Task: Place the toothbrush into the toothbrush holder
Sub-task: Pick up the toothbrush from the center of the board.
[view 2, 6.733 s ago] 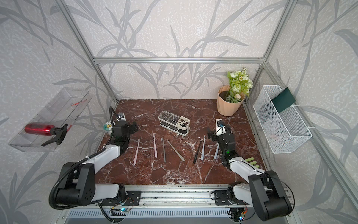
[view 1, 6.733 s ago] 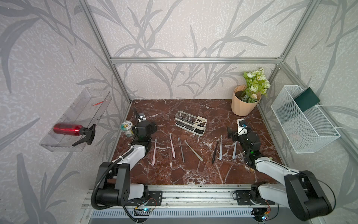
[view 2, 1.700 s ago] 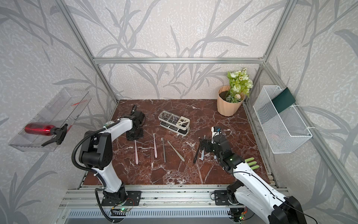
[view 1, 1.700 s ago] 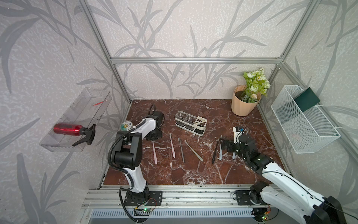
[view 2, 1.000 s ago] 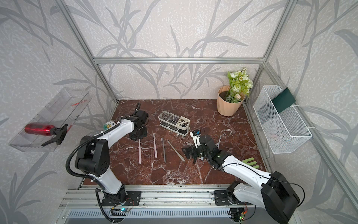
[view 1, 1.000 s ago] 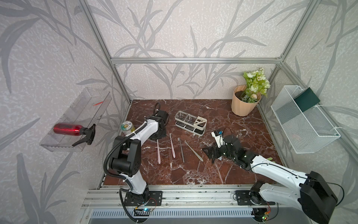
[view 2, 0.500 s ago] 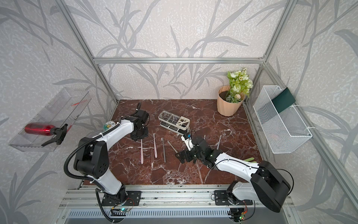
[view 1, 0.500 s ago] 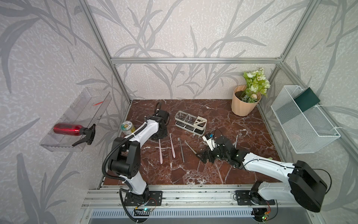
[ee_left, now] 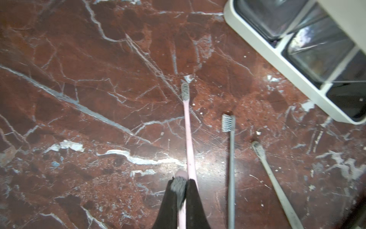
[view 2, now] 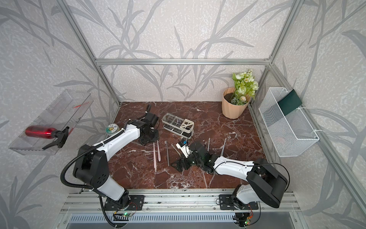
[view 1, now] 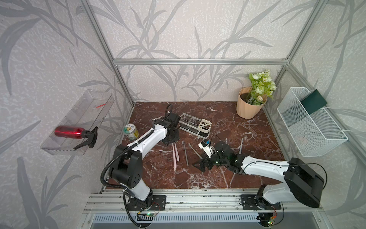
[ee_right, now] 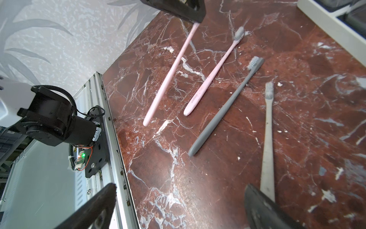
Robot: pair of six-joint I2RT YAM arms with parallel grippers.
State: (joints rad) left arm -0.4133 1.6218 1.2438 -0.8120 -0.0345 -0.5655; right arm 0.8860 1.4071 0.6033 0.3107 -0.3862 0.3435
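My left pincer is clenched on the bristle end of a pink toothbrush. In the left wrist view the grey bristles sit pinched between my two black fingers, and the pink handle runs back beneath them. Seen from the right wrist, that handle slants down from the pincer toward the marble table, with its rounded tail low over the stone near the front rail. I cannot tell whether the tail touches. The toothbrush holder stands just beside my left pincer, toward the middle of the table and apart from it. Its clear cups are nearest my wrist and the slotted cream section is at the far end. The held toothbrush hangs over bare marble, beside the holder and outside it. A second pink toothbrush lies flat right next to the held one. Beyond it lie a grey toothbrush and a pale toothbrush, all with bristles pointing toward the holder. My right pincer is released, with its fingers spread wide. It sits low over the table, apart from the holder, on the side toward the front rail. The pale toothbrush's handle disappears behind one of its fingers, and I cannot tell whether they touch.
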